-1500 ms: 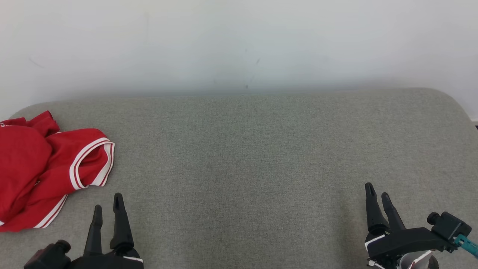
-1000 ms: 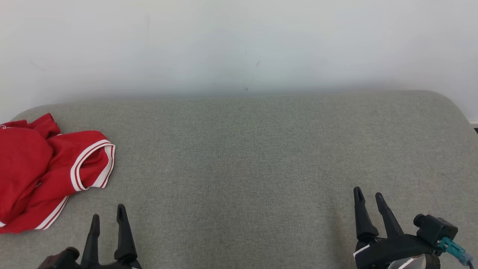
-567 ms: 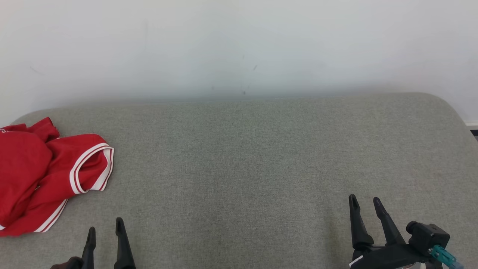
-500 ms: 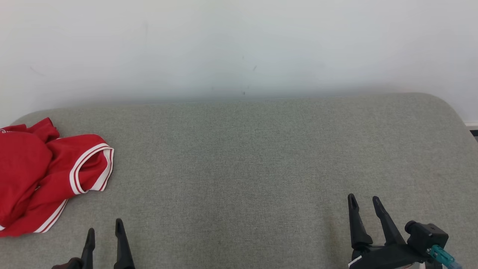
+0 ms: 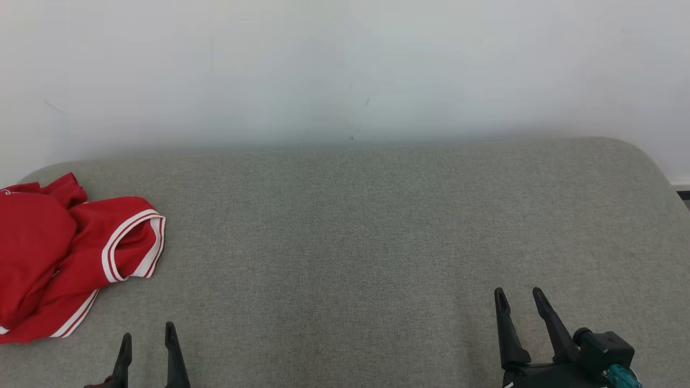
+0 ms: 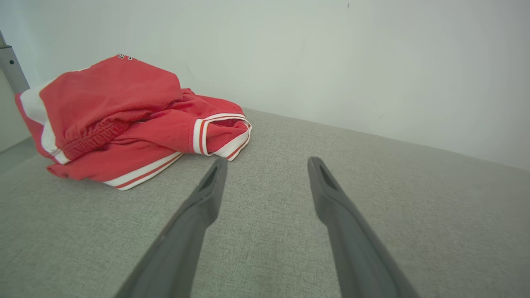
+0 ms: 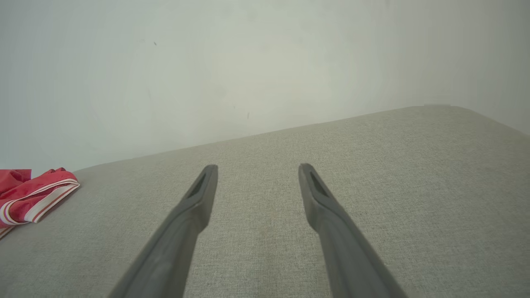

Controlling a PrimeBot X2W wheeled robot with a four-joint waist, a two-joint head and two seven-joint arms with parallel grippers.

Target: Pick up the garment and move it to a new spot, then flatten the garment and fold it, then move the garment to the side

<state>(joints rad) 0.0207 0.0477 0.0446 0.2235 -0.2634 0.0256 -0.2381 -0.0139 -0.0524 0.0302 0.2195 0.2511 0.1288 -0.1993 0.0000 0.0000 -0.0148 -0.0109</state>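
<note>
where's the garment: red shorts [image 5: 54,258] with white stripes, dumped in a crumpled heap at the far left end of the surface [image 5: 350,242]; the head view's left edge cuts part of them off
leg hole: one white-trimmed leg hole [image 5: 135,242] gapes open, facing the middle of the surface
waistband: the elastic waistband [image 6: 89,140] is bunched up across the middle of the heap, easy to spot in the left wrist view
left arm: left gripper [image 5: 147,333] sits low at the near edge, fingers spread wide, nothing between them, near the shorts but not touching
right arm: right gripper [image 5: 518,293] is also spread and empty, over bare fabric toward the right end, well apart from the shorts
surface itself: grey woven upholstery, rounded corners
background: plain white wall [image 5: 323,70] right behind it, a few tiny dark marks
</note>
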